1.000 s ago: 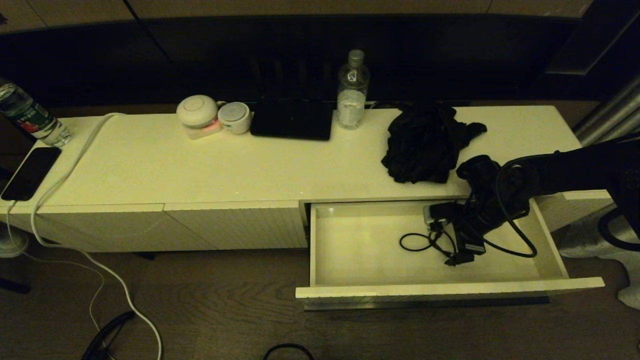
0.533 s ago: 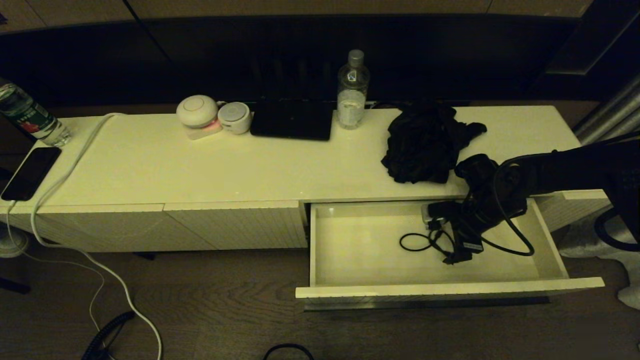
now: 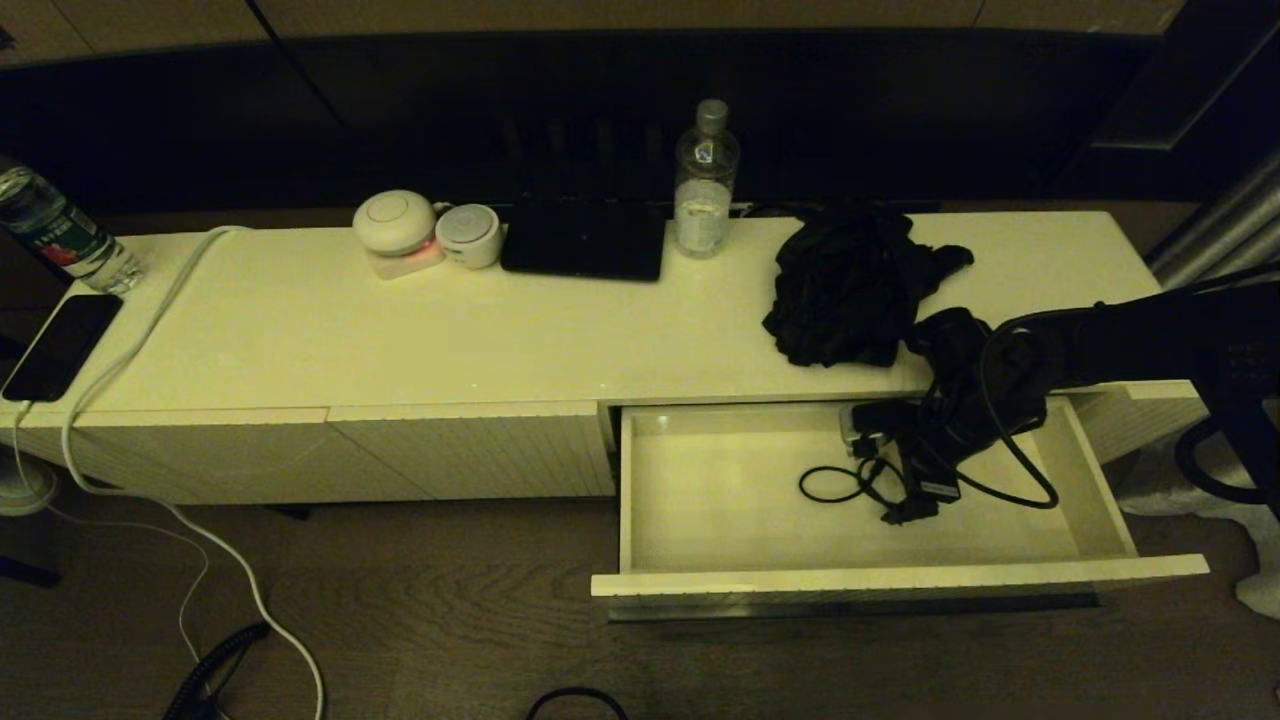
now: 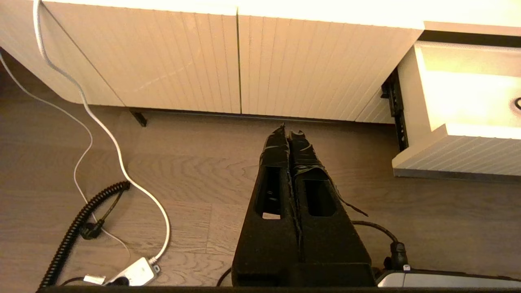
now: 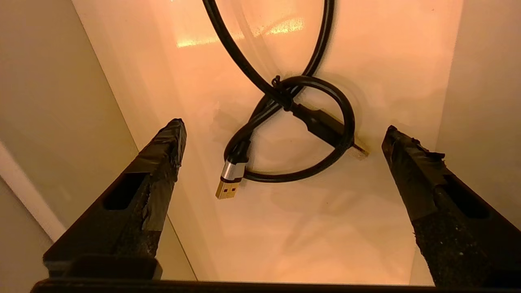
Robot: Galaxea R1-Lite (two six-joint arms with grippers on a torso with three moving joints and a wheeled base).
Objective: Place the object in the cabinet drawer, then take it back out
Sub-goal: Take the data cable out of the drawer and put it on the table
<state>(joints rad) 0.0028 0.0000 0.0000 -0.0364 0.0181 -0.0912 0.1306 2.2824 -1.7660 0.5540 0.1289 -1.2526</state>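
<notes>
The cabinet drawer (image 3: pixel 900 578) stands pulled out at the right of the low cream cabinet, its ribbed front toward me. A looped black USB cable (image 3: pixel 835 487) lies on its white floor, with a gold and silver plug (image 5: pixel 230 179) at one end. My right gripper (image 3: pixel 920 500) hangs inside the drawer just above the cable, open wide. Its taped fingers (image 5: pixel 163 162) stand on either side of the coil and touch nothing. My left gripper (image 4: pixel 290 132) is shut and empty over the wooden floor, in front of the closed ribbed panels.
On the cabinet top are a crumpled black cloth (image 3: pixel 850 285) just behind the right arm, a water bottle (image 3: pixel 706 180), a flat black device (image 3: pixel 585 240) and two round white gadgets (image 3: pixel 395 225). A phone (image 3: pixel 60 345) and a white cord (image 3: pixel 120 360) lie at the far left.
My right arm has stayed almost where it was in the drawer. The cable has not moved, and the gripper has stayed open.
</notes>
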